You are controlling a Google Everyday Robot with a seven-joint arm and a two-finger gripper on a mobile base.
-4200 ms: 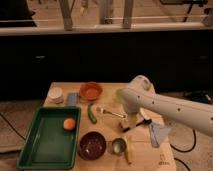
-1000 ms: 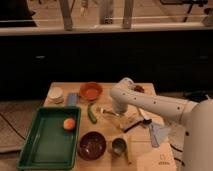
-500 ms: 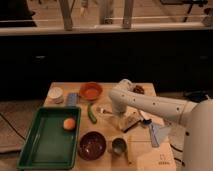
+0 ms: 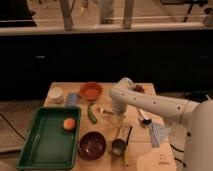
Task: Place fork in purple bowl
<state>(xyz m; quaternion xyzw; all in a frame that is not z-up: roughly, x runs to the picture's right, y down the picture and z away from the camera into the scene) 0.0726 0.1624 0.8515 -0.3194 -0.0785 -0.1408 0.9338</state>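
Observation:
The fork point(image 4: 104, 110) is a small shiny silver piece on the wooden table point(image 4: 135, 155), just right of a green vegetable. The purple bowl point(image 4: 92, 144) stands near the table's front, below and left of the fork, beside the green tray. My gripper point(image 4: 117, 117) hangs from the white arm point(image 4: 150, 103), which reaches in from the right. The gripper is low over the table at the fork's right end. Whether it touches the fork cannot be told.
An orange bowl point(image 4: 91, 90) stands at the back. A green tray point(image 4: 47, 139) holds an orange ball point(image 4: 69, 123). A metal cup point(image 4: 120, 140) lies right of the purple bowl. A white cup point(image 4: 56, 94), a dark utensil point(image 4: 144, 118) and a blue cloth point(image 4: 158, 133) lie around.
The arm has swung left from the table's right side and lowered the gripper to the fork's right end. In the last half second it moved a few centimetres.

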